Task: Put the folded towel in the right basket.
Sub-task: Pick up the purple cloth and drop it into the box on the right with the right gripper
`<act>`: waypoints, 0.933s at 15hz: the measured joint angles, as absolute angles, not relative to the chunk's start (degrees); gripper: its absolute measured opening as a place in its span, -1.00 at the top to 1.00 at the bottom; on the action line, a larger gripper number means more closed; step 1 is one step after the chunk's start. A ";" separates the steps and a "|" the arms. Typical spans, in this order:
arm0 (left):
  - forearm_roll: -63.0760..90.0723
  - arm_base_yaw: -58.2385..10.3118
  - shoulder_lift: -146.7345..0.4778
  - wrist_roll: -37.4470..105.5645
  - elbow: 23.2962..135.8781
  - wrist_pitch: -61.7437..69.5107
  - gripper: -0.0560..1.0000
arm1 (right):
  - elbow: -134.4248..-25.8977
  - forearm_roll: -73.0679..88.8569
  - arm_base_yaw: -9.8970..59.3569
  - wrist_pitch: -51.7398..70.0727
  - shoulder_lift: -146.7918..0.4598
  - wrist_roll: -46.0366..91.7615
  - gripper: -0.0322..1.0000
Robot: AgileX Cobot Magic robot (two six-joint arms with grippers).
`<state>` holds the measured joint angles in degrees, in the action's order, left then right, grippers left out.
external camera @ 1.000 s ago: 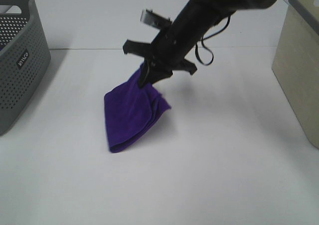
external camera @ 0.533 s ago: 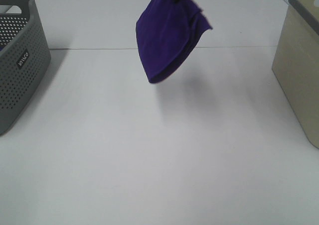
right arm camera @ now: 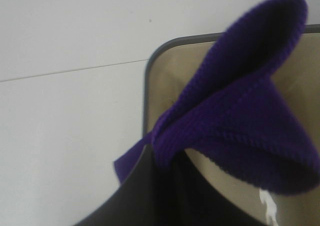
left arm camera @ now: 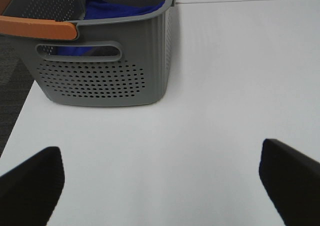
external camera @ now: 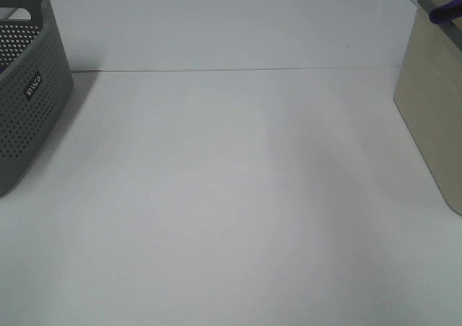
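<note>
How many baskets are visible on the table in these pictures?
2. A grey perforated plastic basket stands at the left edge of the white table; a beige basket with a dark rim stands at its right edge. None seems hidden.

A gray basket (left arm camera: 105, 81) with rows of small holes and a slot handle stands on the white worktop (left arm camera: 225, 86), close to one edge, with dark floor (left arm camera: 12, 76) past that edge. Blue cloth (left arm camera: 120, 11) lies inside it. An orange strip (left arm camera: 37, 27) runs along its near rim. The two dark jaws stand wide apart over bare worktop, holding nothing.
</note>
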<state>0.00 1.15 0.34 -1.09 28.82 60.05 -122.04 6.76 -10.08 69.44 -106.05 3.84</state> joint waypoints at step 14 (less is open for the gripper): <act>-0.40 1.15 0.34 -1.09 28.82 60.05 -0.98 | -122.15 0.74 -15.76 70.02 -112.30 10.66 0.62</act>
